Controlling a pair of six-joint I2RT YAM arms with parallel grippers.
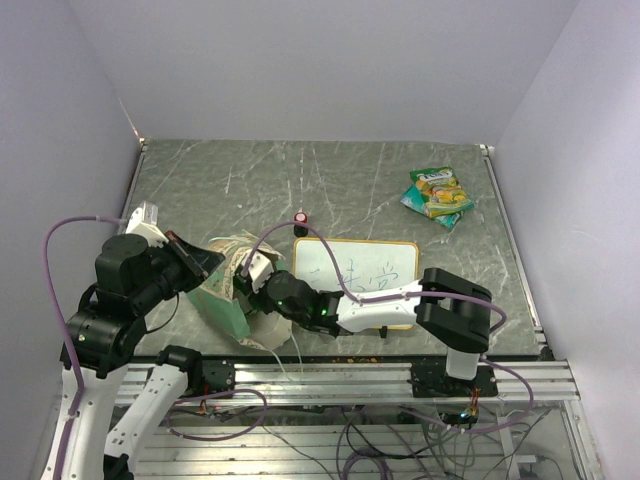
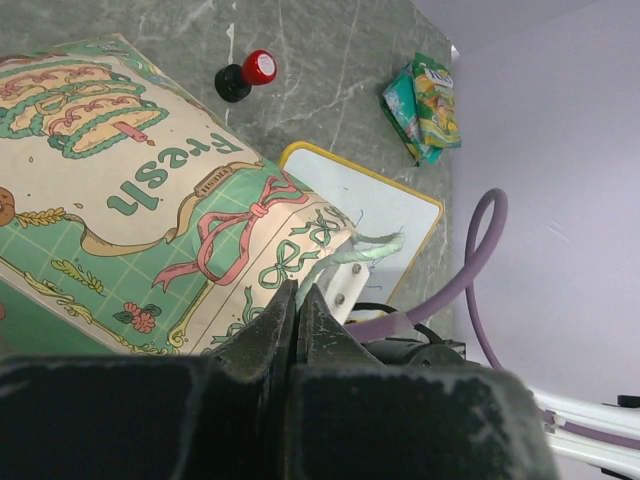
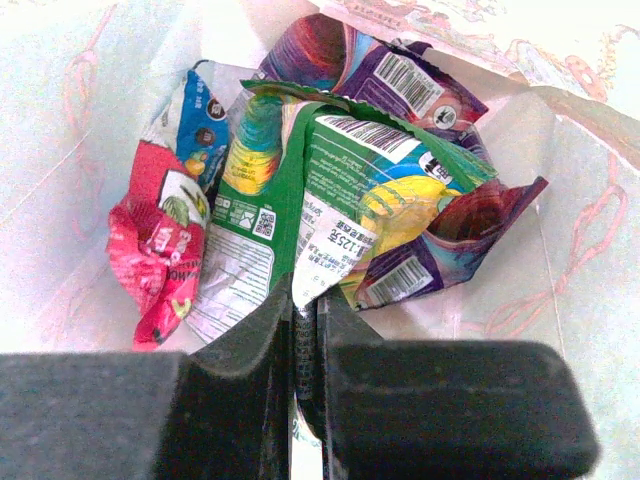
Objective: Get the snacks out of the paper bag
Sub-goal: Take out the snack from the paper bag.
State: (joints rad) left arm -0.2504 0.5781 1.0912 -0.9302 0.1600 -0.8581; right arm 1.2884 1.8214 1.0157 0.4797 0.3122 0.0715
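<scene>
The paper bag [image 1: 228,290] lies on its side at the near left, its printed face filling the left wrist view [image 2: 150,190]. My left gripper [image 1: 205,262] [image 2: 297,298] is shut on the bag's rim by its pale twisted string handle [image 2: 355,252]. My right gripper [image 1: 251,272] reaches into the bag's mouth and is shut [image 3: 306,300] on the white corner of a green snack packet [image 3: 345,190]. Inside the bag a red packet [image 3: 150,245], a purple packet [image 3: 400,85] and a blue-topped one [image 3: 200,105] lie around it. Two snack packets [image 1: 438,193] [image 2: 425,105] lie on the table at the far right.
A wood-framed whiteboard [image 1: 365,268] [image 2: 385,205] lies just right of the bag, under my right arm. A small red-topped black knob [image 1: 300,216] [image 2: 246,76] stands behind it. Walls close in on three sides; the metal rail [image 1: 400,375] runs along the near edge.
</scene>
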